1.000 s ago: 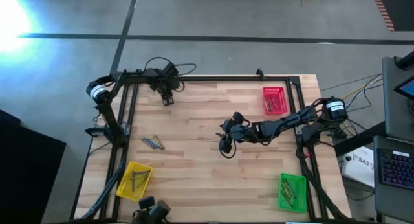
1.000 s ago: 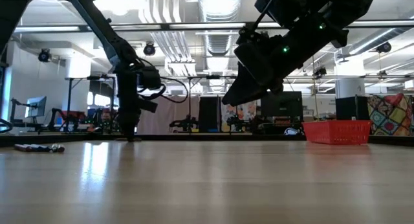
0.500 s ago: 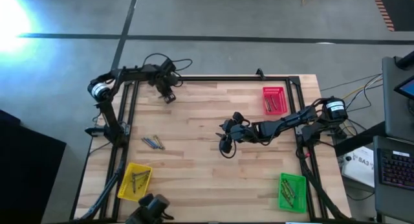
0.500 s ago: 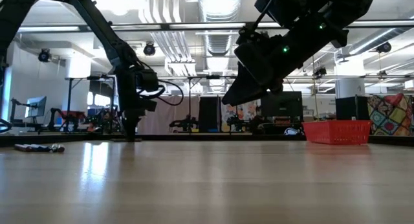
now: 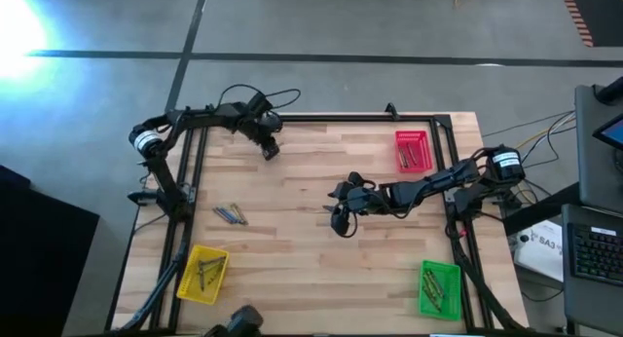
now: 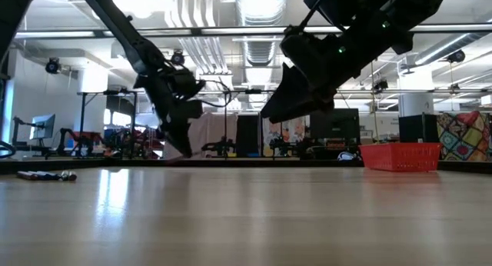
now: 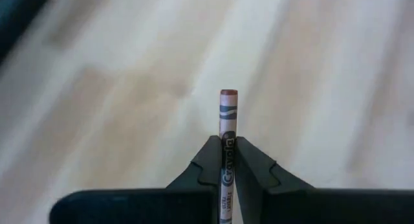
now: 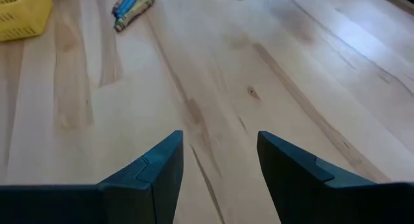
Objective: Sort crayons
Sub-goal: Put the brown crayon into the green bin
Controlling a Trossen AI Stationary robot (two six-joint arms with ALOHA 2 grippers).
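Three trays (image 5: 413, 150) at table (image 5: 311, 269) edges each holding crayons (image 5: 205, 274), loose crayons (image 5: 231, 214) near left edge, left gripper (image 7: 228, 160) clenched on brown crayon (image 7: 228, 130), right gripper (image 8: 217, 166) spread over bare middle.

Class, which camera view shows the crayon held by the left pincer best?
The left wrist view: the reddish-brown crayon stands clamped in the left pincer, label readable. In the high and low views only the arm shows, the crayon too small; the right wrist view misses it.

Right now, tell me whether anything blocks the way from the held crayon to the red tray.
Nothing visible does. The left tool grips a crayon near the table's far edge; bare wood lies between it and the red tray.
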